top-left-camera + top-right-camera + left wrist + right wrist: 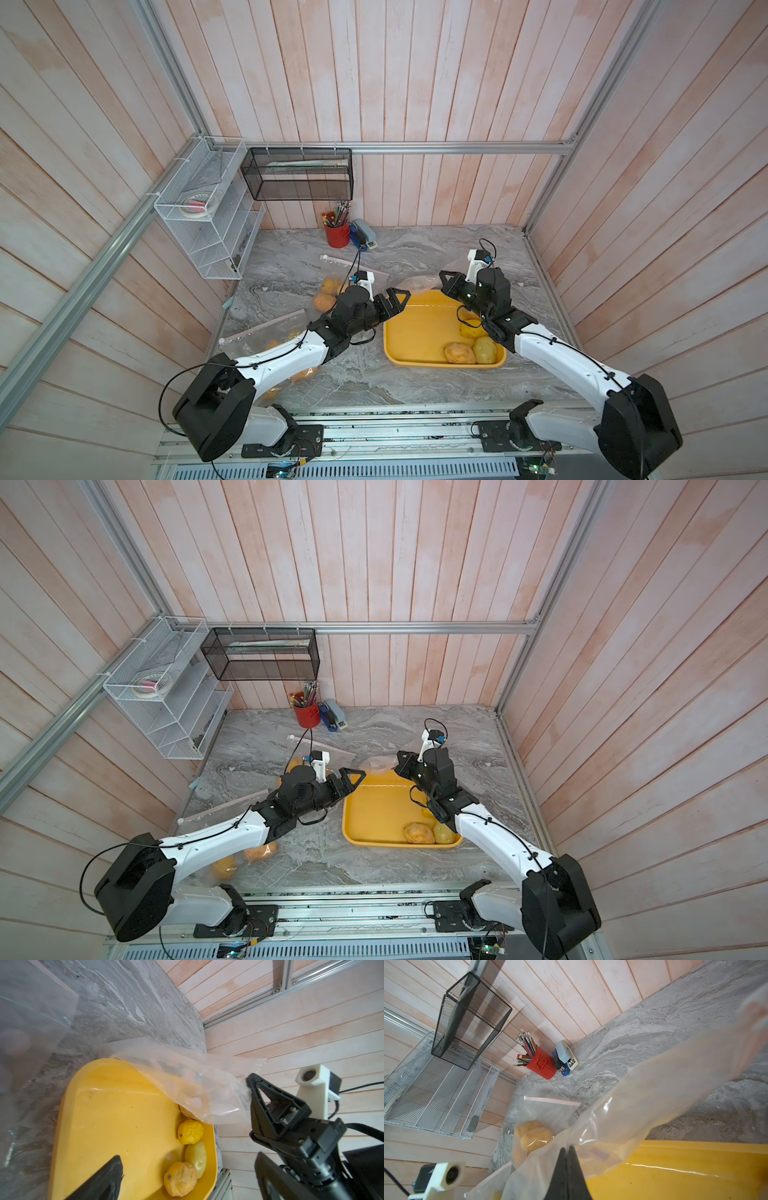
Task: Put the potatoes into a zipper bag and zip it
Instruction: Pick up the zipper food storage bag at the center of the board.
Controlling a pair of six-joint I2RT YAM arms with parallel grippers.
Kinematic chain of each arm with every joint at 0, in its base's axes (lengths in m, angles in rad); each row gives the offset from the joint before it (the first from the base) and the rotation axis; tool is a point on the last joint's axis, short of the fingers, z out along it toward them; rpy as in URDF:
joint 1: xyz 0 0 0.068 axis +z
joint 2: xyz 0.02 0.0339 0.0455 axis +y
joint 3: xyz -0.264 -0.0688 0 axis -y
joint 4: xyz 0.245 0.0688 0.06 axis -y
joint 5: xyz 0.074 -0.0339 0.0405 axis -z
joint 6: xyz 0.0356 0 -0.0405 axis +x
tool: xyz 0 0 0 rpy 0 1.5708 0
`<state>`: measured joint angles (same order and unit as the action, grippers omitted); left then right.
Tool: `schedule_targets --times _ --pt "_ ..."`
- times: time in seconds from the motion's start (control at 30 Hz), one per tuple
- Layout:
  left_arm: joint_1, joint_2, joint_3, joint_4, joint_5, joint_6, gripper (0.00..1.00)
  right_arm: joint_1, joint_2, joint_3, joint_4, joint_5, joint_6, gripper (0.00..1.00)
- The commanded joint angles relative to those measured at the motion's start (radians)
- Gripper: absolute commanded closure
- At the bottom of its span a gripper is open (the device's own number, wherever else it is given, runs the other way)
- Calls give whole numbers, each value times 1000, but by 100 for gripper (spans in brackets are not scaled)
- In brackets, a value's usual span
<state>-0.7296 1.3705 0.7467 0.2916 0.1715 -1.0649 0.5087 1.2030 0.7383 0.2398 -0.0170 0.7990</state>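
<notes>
1. The right gripper [566,1150] has its jaws pressed together on a fold of the clear zipper bag [187,1076]; the film drapes from the pinch over the far rim of the yellow tray [409,332].
2. The left gripper [395,303] has its jaws spread wide and holds nothing; it hangs above the tray's left rim, near the bag but apart from it.
3. Three loose potatoes [190,1132] lie bunched in the tray corner nearest the right arm, touching one another; an orange lump under the held film may be a fourth, though I cannot tell.
4. More potatoes sit inside other clear bags [332,272] on the grey tabletop [415,257], left of the tray.
5. The film looks thin, limp and slippery, so it likely needs a second pinch at the mouth's rim to keep it open; the potatoes look firm, rounded and fairly heavy; each is best taken across its short waist, since the wrinkled skins may slide.
</notes>
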Motion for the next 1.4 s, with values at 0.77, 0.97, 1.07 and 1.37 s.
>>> schedule_targets --times 0.77,0.97,1.07,1.37 --pt "-22 142 94 -6 -212 -38 46 206 -24 -92 139 99 26 100" --pt "-13 96 62 -12 -216 -41 78 231 -22 -93 148 101 24 100" --pt "-10 30 34 -53 -243 -27 88 232 -45 -105 149 95 12 71" --pt "-11 -303 -41 -297 -321 124 100 233 -309 -159 8 210 -37 26"
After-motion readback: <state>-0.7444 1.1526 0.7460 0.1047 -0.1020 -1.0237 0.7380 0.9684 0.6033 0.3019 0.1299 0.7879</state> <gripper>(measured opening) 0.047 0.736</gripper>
